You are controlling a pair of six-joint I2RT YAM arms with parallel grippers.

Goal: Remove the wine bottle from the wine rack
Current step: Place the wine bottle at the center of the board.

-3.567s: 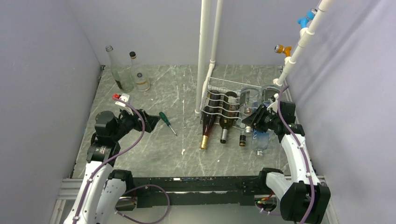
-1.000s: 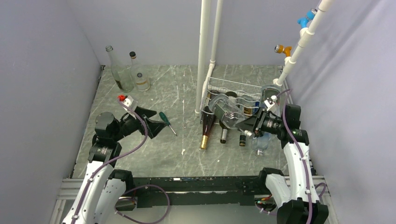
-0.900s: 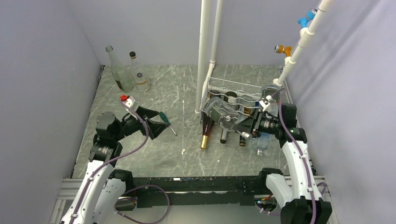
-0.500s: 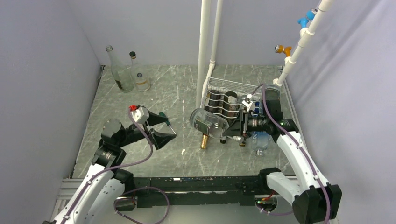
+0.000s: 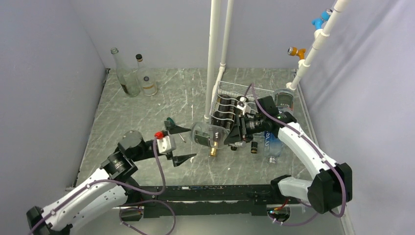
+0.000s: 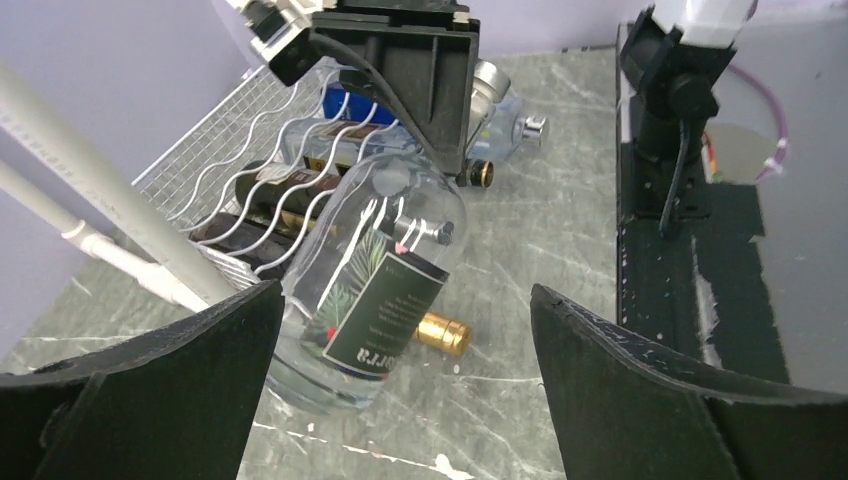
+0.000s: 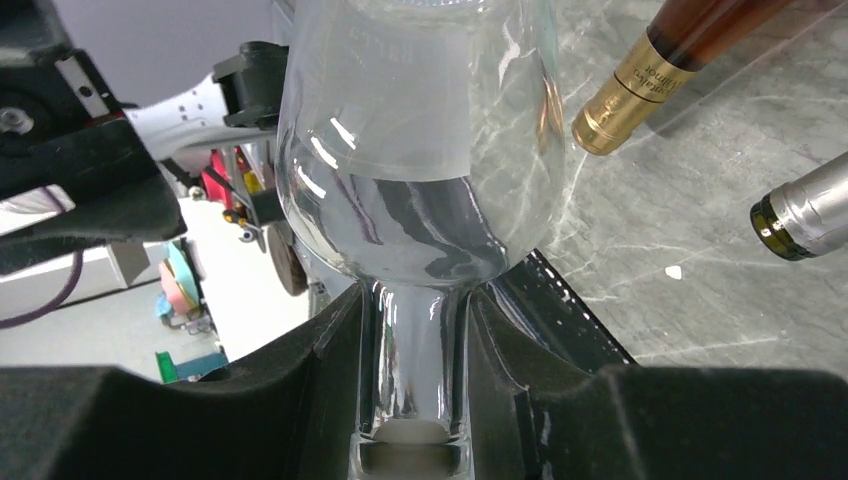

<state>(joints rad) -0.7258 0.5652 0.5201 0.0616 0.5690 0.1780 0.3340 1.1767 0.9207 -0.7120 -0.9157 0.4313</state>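
r gripper [image 7: 415, 330] clenched on neck of clear bottle [image 5: 208, 135], holding it in the air, off the rack [image 5: 232, 91] and just left of it. bottle base points at l gripper [image 5: 189, 143], jaws spread wide, nothing held, close to the base. dark bottles [image 5: 226, 108] lie in rack.
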